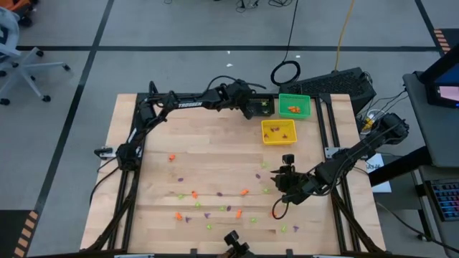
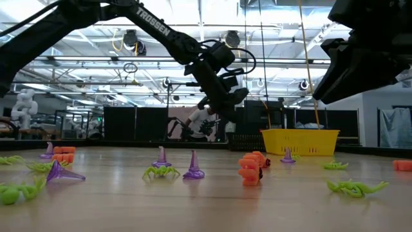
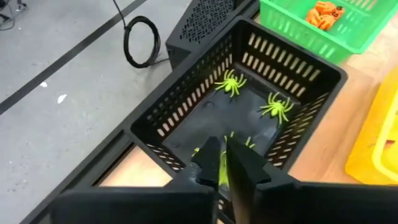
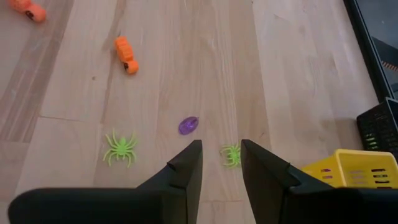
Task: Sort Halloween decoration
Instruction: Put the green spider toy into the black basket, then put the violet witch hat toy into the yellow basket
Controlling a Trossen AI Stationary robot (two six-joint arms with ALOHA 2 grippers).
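You'll see a grey floor (image 1: pixel 179 29) crossed by dark tape lines around the wooden desk (image 1: pixel 215 165), a coiled black cable (image 1: pixel 286 72) behind it, and bright ceiling lights (image 2: pixel 212 32) overhead.

The wooden table (image 1: pixel 143 143) carries scattered trinkets (image 1: pixel 215 201) plus black (image 1: pixel 257 107), green (image 1: pixel 295 106) and yellow bins (image 1: pixel 278 131).

Black bin (image 3: pixel 298 68), green bin (image 1: pixel 295 106), yellow bin (image 1: pixel 278 131)

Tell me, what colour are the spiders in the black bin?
Light green spiders, clearest in the left wrist view.
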